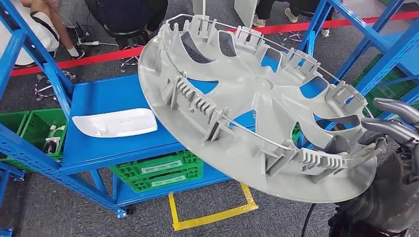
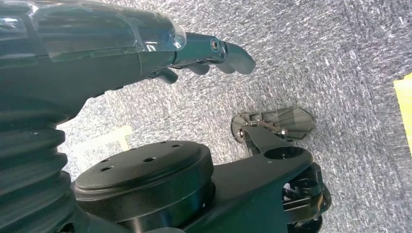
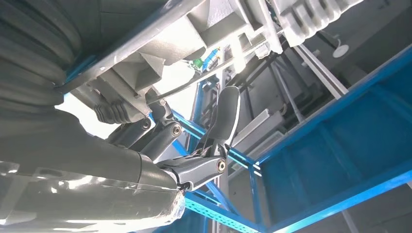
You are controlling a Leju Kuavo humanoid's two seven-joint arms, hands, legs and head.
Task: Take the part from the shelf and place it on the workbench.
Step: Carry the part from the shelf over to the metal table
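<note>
- At the far left of the head view, green plastic crates [image 1: 29,129] are seen low beside the blue metal shelf frame [image 1: 29,148].
- Next to them, a flat blue shelf deck [image 1: 108,96] carries a white moulded plastic cover [image 1: 115,122], lying flat and well apart from the robot's hands.
- The left hand [image 2: 214,51] is seen in its wrist view hanging over grey speckled carpet; its dark fingers are stretched out, only slightly bent, and nothing is held in them.
- The large round grey plastic wheel cover [image 1: 257,106], the part of the task, is held up in front of the camera, tilted, its ribbed inner face turned toward the viewer, its high edge to the upper left and its low edge to the lower right.
- A yellow taped square [image 1: 212,215] is marked on the floor below the part.
- The right hand [image 1: 390,131] grips the part at its low right rim; in the right wrist view the fingers [image 3: 163,131] are closed under the rim ribs while one finger [image 3: 226,116] stands out straight.
- The part is judged to be already off the shelf and carried by the right arm alone; no workbench surface can be made out, so the direction of the placing move cannot be told.
- The weight lies up and to the left of the grasp, so a tip about the rim is judged the main risk.
</note>
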